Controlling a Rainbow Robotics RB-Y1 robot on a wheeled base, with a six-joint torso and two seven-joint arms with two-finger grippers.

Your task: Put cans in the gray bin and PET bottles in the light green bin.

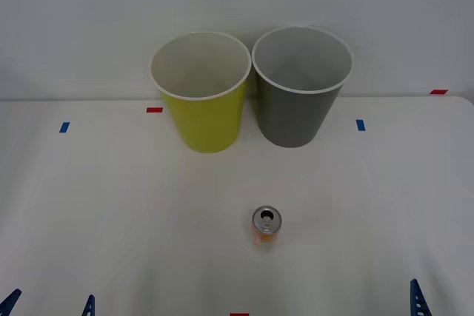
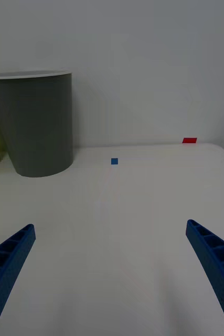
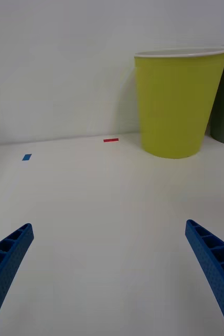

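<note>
A small orange-yellow can (image 1: 266, 228) with a silver top stands upright on the white table, in front of the two bins. The light green bin (image 1: 201, 109) (image 3: 174, 105) stands at the back, left of centre. The gray bin (image 1: 298, 109) (image 2: 35, 126) is right beside it. My left gripper (image 1: 49, 303) (image 3: 108, 224) is open at the near left edge, well away from the can. My right gripper (image 2: 109, 226) is open at the near right, with one fingertip (image 1: 417, 295) in the front view. Nothing is between either pair of fingers. PET bottles are out of view.
Small tape marks lie on the table: red (image 1: 154, 109) and blue (image 1: 64, 127) on the left, blue (image 1: 361, 124) and red (image 1: 438, 92) on the right. A plain wall rises just behind the bins.
</note>
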